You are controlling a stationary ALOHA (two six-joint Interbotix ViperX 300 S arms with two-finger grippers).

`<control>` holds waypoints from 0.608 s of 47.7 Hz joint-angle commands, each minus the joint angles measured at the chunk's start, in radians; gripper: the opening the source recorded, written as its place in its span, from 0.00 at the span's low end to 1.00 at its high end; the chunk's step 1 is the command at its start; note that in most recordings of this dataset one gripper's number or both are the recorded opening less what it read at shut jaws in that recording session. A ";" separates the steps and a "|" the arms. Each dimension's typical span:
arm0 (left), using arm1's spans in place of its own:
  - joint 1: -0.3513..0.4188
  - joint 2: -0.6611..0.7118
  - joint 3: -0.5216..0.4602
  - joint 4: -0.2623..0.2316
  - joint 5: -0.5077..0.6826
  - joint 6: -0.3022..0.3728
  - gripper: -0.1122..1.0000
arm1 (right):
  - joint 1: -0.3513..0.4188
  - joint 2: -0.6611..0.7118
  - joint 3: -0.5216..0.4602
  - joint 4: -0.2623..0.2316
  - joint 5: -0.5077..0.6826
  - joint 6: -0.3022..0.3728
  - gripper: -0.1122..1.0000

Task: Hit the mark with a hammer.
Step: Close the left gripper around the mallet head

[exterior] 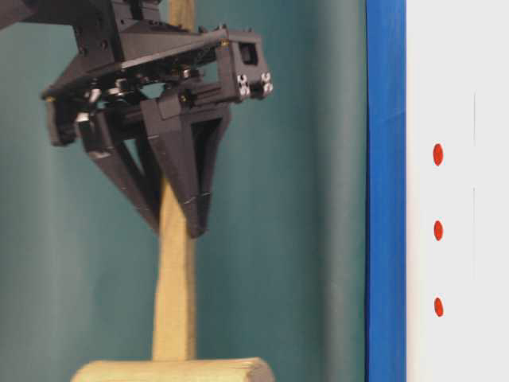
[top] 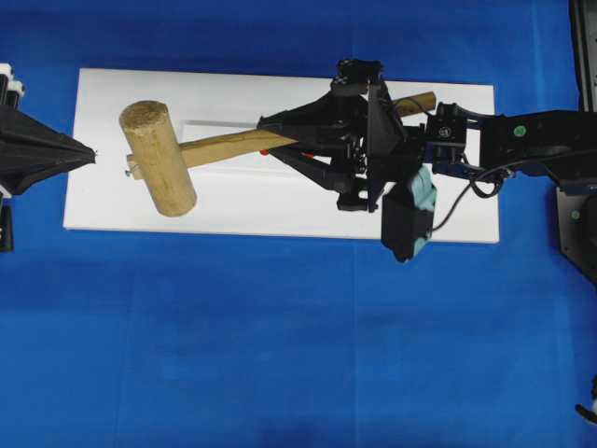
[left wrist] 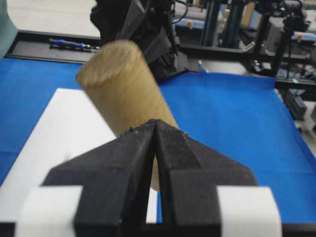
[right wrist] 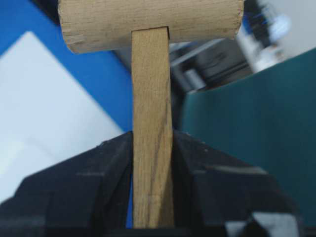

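The hammer, a light wooden mallet, has its thick head (top: 157, 157) over the left part of the white board (top: 280, 210). Its flat handle (top: 224, 147) runs right. My right gripper (top: 278, 140) is shut on the handle (right wrist: 152, 148), below the head (right wrist: 148, 22). In the table-level view the gripper (exterior: 179, 215) holds the hammer (exterior: 175, 310) well off the board (exterior: 461, 95), which carries three red marks (exterior: 438, 231). One mark (top: 265, 151) shows beside the handle from overhead. My left gripper (top: 91, 154) is shut and empty at the board's left edge, with the head (left wrist: 123, 84) just beyond its tips (left wrist: 156, 123).
The board lies on a blue cloth (top: 280, 355). A teal backdrop (exterior: 302, 191) stands behind the arm in the table-level view. Black frame rails and cables (left wrist: 237, 29) run along the far side of the table.
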 commanded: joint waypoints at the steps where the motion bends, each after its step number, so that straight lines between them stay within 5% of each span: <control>1: -0.002 0.006 -0.009 -0.002 -0.006 -0.003 0.10 | -0.002 -0.035 -0.025 0.020 -0.038 -0.048 0.19; 9: -0.002 0.006 -0.009 -0.002 -0.006 -0.003 0.10 | -0.002 -0.035 -0.021 0.077 -0.038 -0.089 0.19; 29: 0.037 0.014 -0.009 -0.012 -0.021 -0.094 0.15 | -0.002 -0.035 -0.020 0.077 -0.034 -0.092 0.19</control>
